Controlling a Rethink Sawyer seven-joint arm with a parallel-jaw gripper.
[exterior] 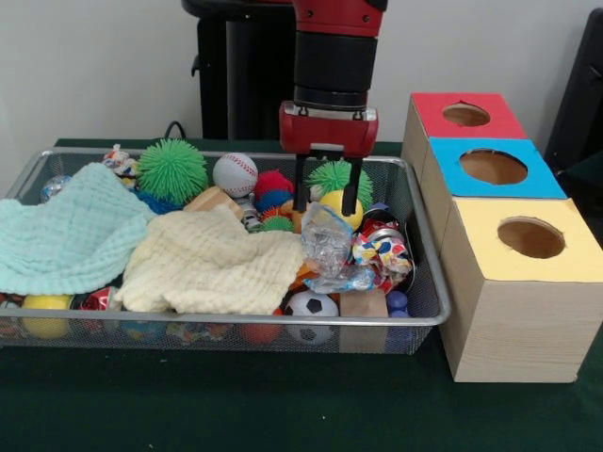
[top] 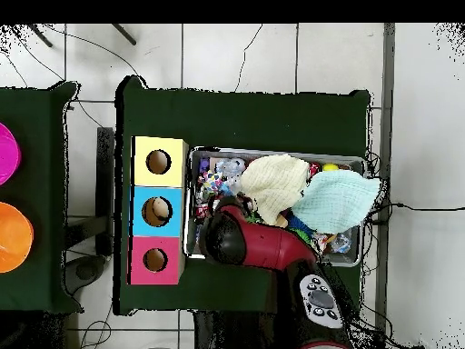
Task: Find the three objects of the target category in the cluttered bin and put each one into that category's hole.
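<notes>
The gripper (exterior: 329, 193) hangs over the far right part of the bin (exterior: 426, 252), fingers apart, with a yellow ball (exterior: 339, 204) and a green spiky ball (exterior: 336, 175) packed close beneath them. 2 cloths, the mint cloth (exterior: 66, 235) and the cream cloth (exterior: 209, 262), cover the bin's left and middle, hiding what lies under them. A crumpled clear wrapper (exterior: 328, 240) stands just in front of the gripper. Above the 3 boxes by the surface's right edge the way is open; the red-topped box's hole (exterior: 465, 115) lies uncovered.
</notes>
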